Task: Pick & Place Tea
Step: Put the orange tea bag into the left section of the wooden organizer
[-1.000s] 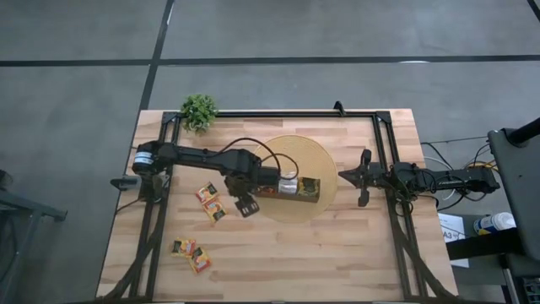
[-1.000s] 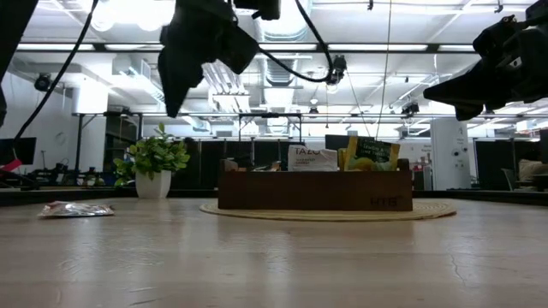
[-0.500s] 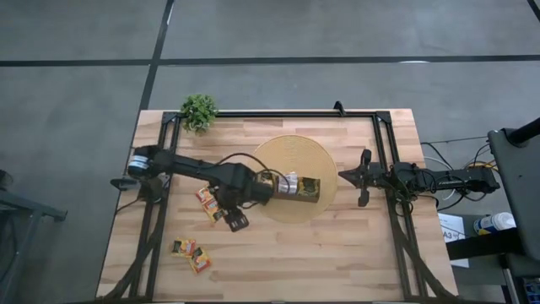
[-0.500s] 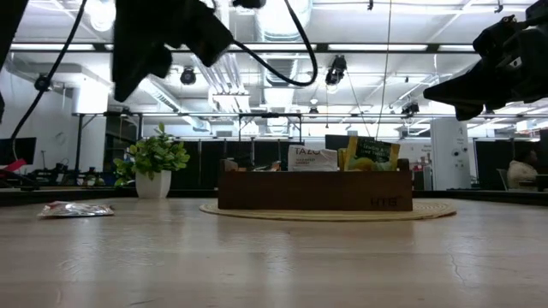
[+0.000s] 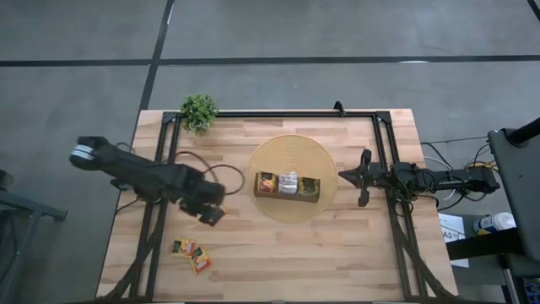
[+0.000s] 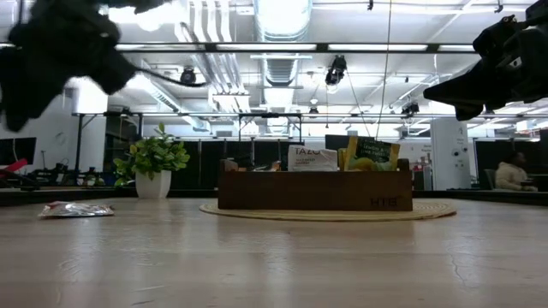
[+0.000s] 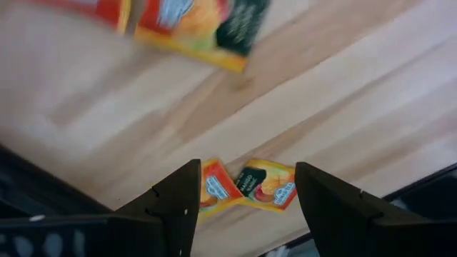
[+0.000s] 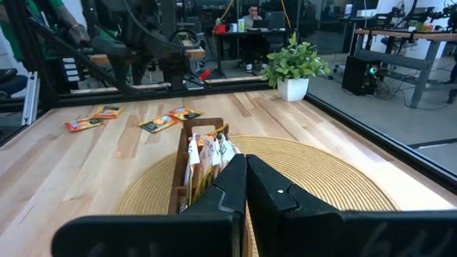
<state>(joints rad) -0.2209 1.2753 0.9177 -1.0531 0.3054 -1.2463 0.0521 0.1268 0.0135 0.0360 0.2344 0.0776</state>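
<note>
The tea sachets lie in three places. Some stand in the long brown box [image 5: 288, 184] on the round woven mat [image 5: 291, 152]. Two yellow-red-black sachets [image 5: 191, 252] lie flat on the table near the near-left corner. The left wrist view shows these two sachets [image 7: 250, 187] far beyond the fingers, and another sachet [image 7: 196, 28] closer, blurred. My left gripper [image 5: 211, 213] hovers open above the table, left of the box, holding nothing. My right gripper [image 5: 353, 177] waits shut at the mat's right edge, pointing at the box [image 8: 200, 160].
A small potted plant [image 5: 199, 111] stands at the table's far-left corner. A black frame rail [image 5: 278, 113] runs along the far edge and down both sides. Bare wood lies near of the mat. Beyond the table a person sits in the room [image 8: 250, 13].
My left arm has drawn back from the box, swinging toward the table's left and slightly toward the near edge, and now stands over the loose sachets left of the mat. The box and its sachets have stayed in place. My right arm has kept still.
</note>
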